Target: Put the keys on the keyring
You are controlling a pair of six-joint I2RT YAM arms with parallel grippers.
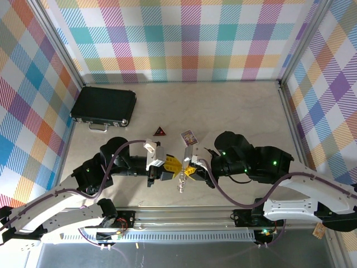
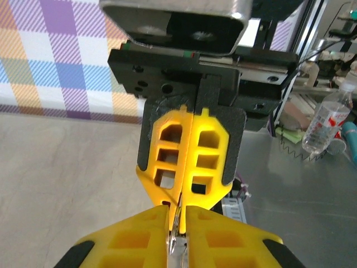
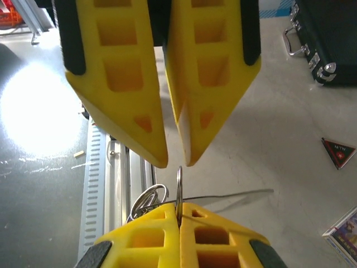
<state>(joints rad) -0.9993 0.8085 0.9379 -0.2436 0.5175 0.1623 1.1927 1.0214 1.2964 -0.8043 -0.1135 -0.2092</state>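
Pale tabletop (image 1: 234, 111) inside checked walls; black case (image 1: 104, 105), red triangle (image 1: 160, 132) and purple card (image 1: 188, 137) lie apart from work. I see both grippers tip to tip above near edge. Right gripper (image 3: 179, 206) pinched tight on keyring (image 3: 179, 184), wire standing edge-on, loops dangling below. Left gripper (image 2: 177, 212) open a thin slit, nothing between its tips; silvery metal beyond reads as same ring wire. Can't tell if key among dangling bits. My call: hold right clamp firm, move left slowly, no twisting; thin wire likely slips easily.
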